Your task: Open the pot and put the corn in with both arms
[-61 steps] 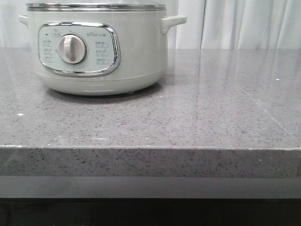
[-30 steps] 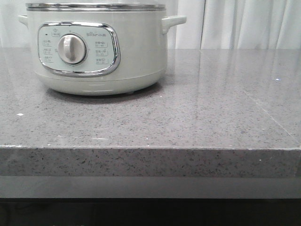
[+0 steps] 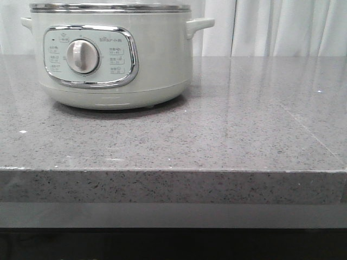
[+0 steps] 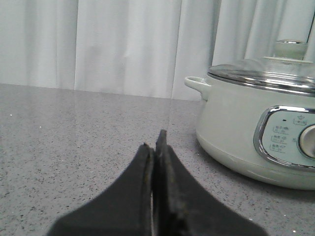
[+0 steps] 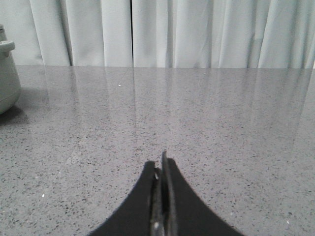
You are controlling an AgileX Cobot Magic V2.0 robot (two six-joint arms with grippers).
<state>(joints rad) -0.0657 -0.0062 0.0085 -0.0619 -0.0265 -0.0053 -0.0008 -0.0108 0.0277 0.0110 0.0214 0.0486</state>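
The pale cream-green pot (image 3: 111, 54) stands at the back left of the grey counter, its lid on. In the left wrist view the pot (image 4: 236, 132) shows with its glass lid (image 4: 268, 73) and knob. The right wrist view shows only the edge of the pot. My left gripper (image 4: 155, 142) is shut and empty, low over the counter, apart from the pot. My right gripper (image 5: 160, 164) is shut and empty over bare counter. Neither gripper shows in the front view. The corn is out of view.
The grey speckled counter (image 3: 217, 135) has a front edge (image 3: 173, 172) near the camera. White curtains (image 3: 282, 27) hang behind it.
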